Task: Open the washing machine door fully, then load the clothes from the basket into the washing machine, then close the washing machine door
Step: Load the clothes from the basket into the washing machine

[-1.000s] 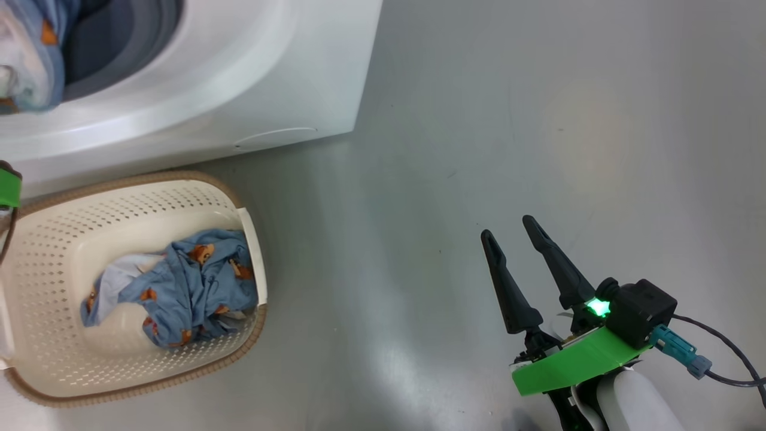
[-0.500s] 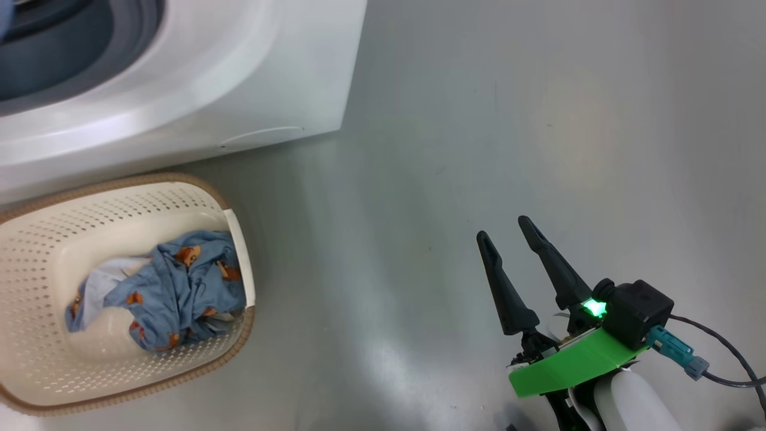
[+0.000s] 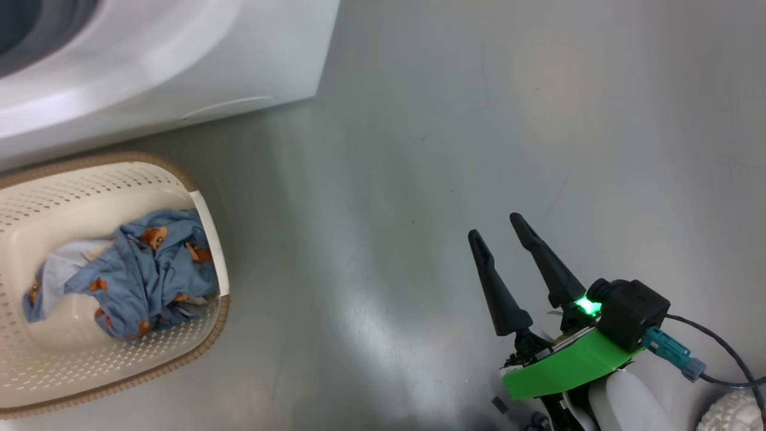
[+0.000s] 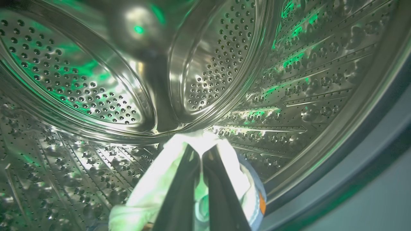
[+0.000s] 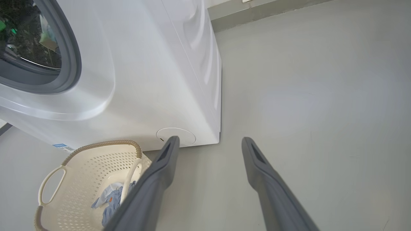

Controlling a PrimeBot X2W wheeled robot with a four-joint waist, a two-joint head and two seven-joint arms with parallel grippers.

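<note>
My left gripper (image 4: pixel 200 150) is inside the steel perforated drum (image 4: pixel 96 80) of the washing machine (image 3: pixel 179 66), shut on a pale garment (image 4: pixel 151 189) with a blue and orange edge, which hangs around its fingers. The cream basket (image 3: pixel 119 371) stands on the floor before the washer and holds light-blue clothes (image 3: pixel 131 275) with orange-brown figures. In the right wrist view the basket (image 5: pixel 80 173) and clothes (image 5: pixel 110 200) lie left of my open right gripper (image 5: pixel 208 141), which hovers over bare floor, apart from the basket, as the right gripper (image 3: pixel 495 226) in the head view shows. The door is out of view.
The grey floor (image 3: pixel 479 120) spreads wide to the right of the washer. A round white cap (image 5: pixel 176 136) sits low on the machine front, and a blue label sticker (image 5: pixel 61 146) near the basket. A cable (image 3: pixel 718 353) trails from my right wrist. A white knobbly thing (image 3: pixel 733 416) shows at the bottom right.
The head camera has swung right, so washer and basket slid left in its picture. The garment seen at the drum opening one second ago has left that view. My right gripper stays open.
</note>
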